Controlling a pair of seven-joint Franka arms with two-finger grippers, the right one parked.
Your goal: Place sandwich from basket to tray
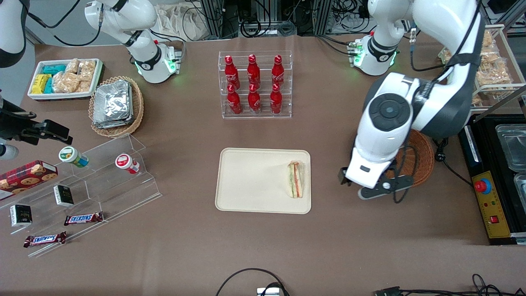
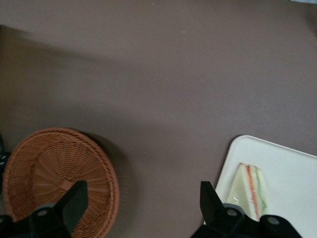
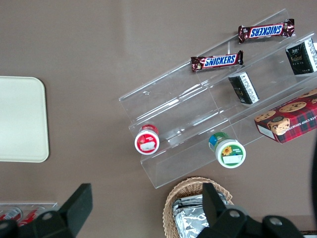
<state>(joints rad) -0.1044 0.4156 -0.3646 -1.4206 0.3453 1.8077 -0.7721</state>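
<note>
The brown table [image 1: 185,135] carries the tray [image 1: 246,181], the basket [image 1: 421,158] (wicker) and a bottle rack [image 1: 254,86].

A robotics lab staged as a shop: cable racks [image 1: 263,16], cola bottles [image 1: 254,84], snack display steps [image 1: 94,185].

The whole brown table is seen from high above in the front view, looking steeply down. From the working arm's wrist, the table is viewed at closer range past the open black gripper [image 2: 143,206]; the cream rectangular plastic tray [image 1: 246,185] [image 2: 297,168] [image 3: 20,124] is shared by all three views. The parked wrist view also looks straight down.
</note>
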